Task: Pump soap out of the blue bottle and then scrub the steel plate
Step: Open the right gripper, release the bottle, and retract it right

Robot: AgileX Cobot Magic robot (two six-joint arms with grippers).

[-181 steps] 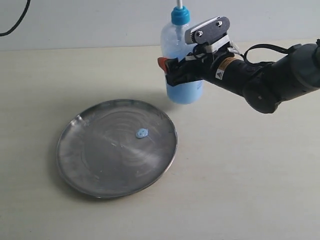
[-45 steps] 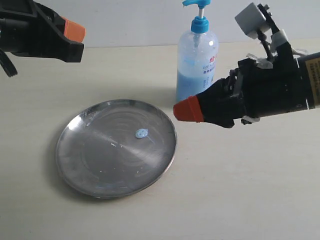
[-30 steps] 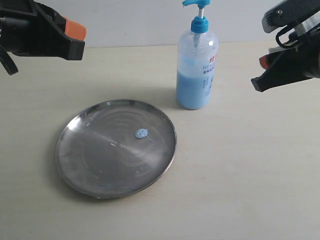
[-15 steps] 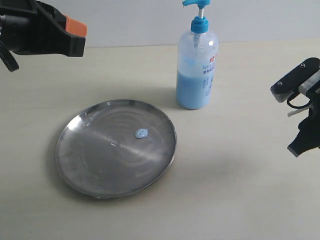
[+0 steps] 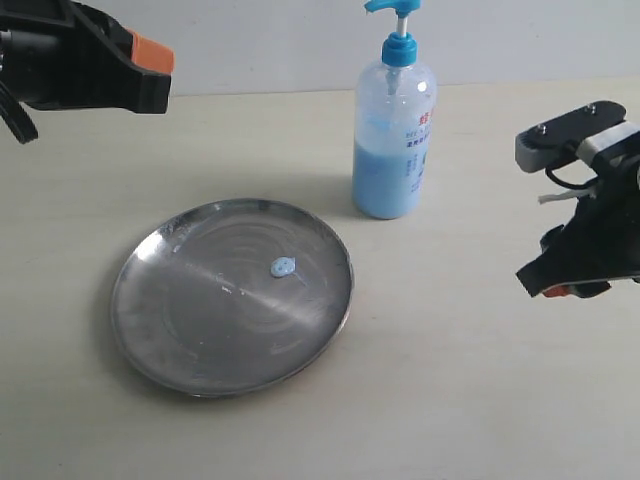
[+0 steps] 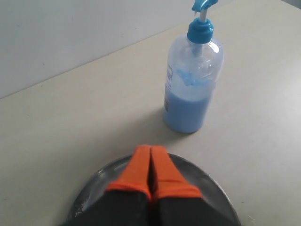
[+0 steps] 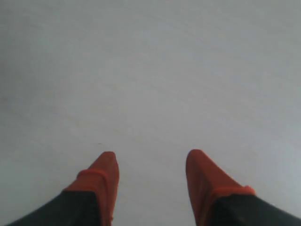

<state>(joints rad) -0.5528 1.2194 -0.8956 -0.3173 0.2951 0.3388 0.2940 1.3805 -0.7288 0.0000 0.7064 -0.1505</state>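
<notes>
– On the table, left of centre, your plate lies flat. A small blob of soap sits on it, a little off its middle toward the bottle.

– And the bottle?

– Your bottle stands upright just behind the plate's far right rim, apart from it. The pump head is on top and pale blue liquid fills its lower part.

– What about my left gripper?

– Your left gripper hangs above the table at the far left, well apart from the bottle. Its orange tips are pressed together with nothing between them. Its wrist camera shows the plate's rim under the tips and the bottle beyond.

– And the right?

– Your right gripper is out at the right side, well apart from both bottle and plate. Its orange tips stand apart, gripping nothing, and point at plain table top.
</notes>
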